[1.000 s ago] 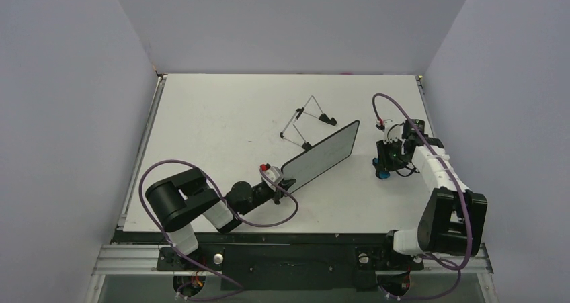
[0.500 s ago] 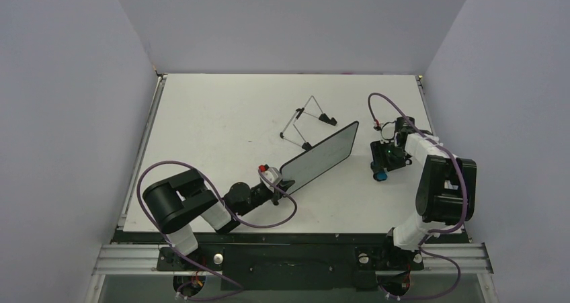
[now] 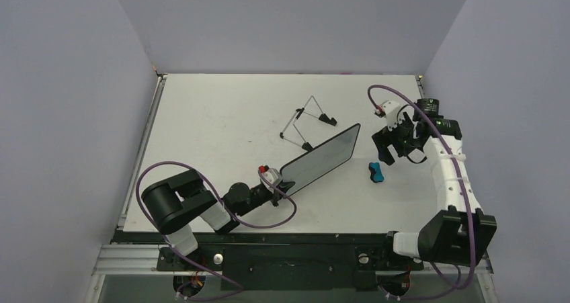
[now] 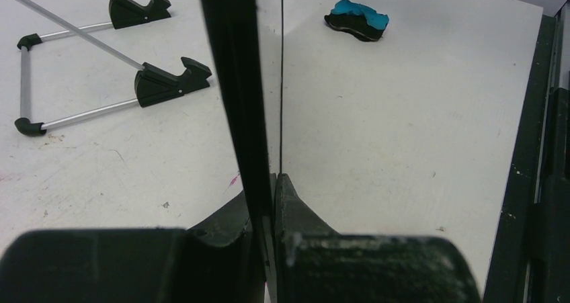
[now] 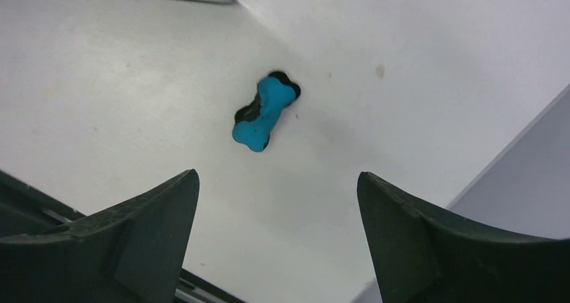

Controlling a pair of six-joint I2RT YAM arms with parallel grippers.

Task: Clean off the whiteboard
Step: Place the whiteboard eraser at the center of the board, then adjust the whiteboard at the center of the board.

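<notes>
L tool (image 3: 280, 181): pinching whiteboard's (image 3: 321, 157) near corner, holding it tilted by easel stand (image 3: 306, 123).
R tool (image 3: 385, 147): hovering spread wide, not touching eraser (image 3: 375, 171).
Eraser: lying on counter (image 3: 215, 108), R of whiteboard.

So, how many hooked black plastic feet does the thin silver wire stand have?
2: the far foot and the near foot, both left of the black-framed whiteboard; none seems hidden.

Bright, even, diffuse light fills the overhead view. The surface (image 3: 222, 108) reads clean white, with no glare and only faint shadows. In the left wrist view the whiteboard (image 4: 228, 81) edge, close to the lens, is dark and soft, like the jaws along the bottom. In the right wrist view the eraser (image 5: 264, 113) is sharp over a thin shadow, and the jaws at the lower corners blur.
</notes>
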